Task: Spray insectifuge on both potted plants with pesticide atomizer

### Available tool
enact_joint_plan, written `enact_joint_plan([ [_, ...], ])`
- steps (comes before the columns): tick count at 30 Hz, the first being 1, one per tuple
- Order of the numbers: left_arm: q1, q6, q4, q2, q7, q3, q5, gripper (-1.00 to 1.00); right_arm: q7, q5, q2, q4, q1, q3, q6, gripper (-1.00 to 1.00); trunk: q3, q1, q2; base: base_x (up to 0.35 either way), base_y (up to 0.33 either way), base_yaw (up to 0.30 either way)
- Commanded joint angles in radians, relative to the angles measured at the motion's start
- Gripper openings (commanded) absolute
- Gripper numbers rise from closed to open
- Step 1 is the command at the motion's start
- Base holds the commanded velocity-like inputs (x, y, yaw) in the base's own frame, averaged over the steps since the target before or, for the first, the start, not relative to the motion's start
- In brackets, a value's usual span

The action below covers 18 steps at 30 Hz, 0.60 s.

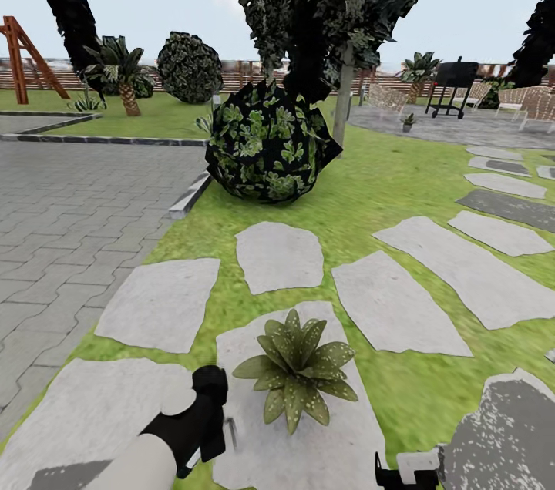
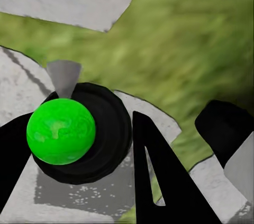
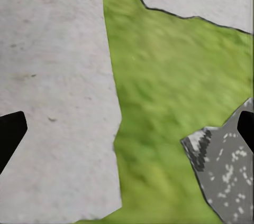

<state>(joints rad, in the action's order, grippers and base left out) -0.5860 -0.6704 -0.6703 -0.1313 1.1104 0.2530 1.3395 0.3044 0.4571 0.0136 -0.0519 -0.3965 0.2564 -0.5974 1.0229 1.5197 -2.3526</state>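
A potted plant [image 1: 295, 370], a low rosette of pointed green leaves dotted with whitish insectifuge specks, sits on a stepping stone [image 1: 308, 459] just ahead of me. My left gripper [image 1: 214, 407] hovers just to its left. In the left wrist view this gripper [image 2: 84, 166] is shut on the pesticide atomizer [image 2: 98, 129], seen end-on as a round black body with a bright green ball [image 2: 61, 130] and a small grey cone. My right gripper [image 1: 401, 471] is low at the right. Its black fingertips [image 3: 10, 131] are spread wide over grass and stone, open with nothing between them.
A large dark shrub [image 1: 268, 143] and a tree trunk [image 1: 343, 101] stand ahead on the lawn. Grey paving [image 1: 69, 213] lies left, more stepping stones [image 1: 462, 266] right. A darker speckled stone [image 1: 509, 428] lies by my right gripper. Another small potted plant [image 1: 408, 121], a grill and chairs stand on the far patio.
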Motion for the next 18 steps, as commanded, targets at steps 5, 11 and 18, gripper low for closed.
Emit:
enact_joint_plan([
  [5,0.018,-0.006,0.006,0.000,-0.100,0.002,-0.027,-1.00,0.005,0.012,0.000,0.002,-0.001,0.004,-0.002,1.00,0.001,0.000,0.000,0.000,0.000,0.000],
  [11,0.018,0.004,-0.003,-0.001,-0.114,0.002,-0.159,-1.00,0.005,0.011,0.000,0.001,-0.001,0.005,-0.002,1.00,0.001,0.000,0.000,0.000,0.000,0.000],
  [18,0.022,0.008,0.018,-0.001,-0.166,0.007,-0.181,-1.00,0.005,0.011,0.001,0.001,-0.001,0.006,-0.002,1.00,0.001,0.000,0.000,-0.005,0.001,0.000],
])
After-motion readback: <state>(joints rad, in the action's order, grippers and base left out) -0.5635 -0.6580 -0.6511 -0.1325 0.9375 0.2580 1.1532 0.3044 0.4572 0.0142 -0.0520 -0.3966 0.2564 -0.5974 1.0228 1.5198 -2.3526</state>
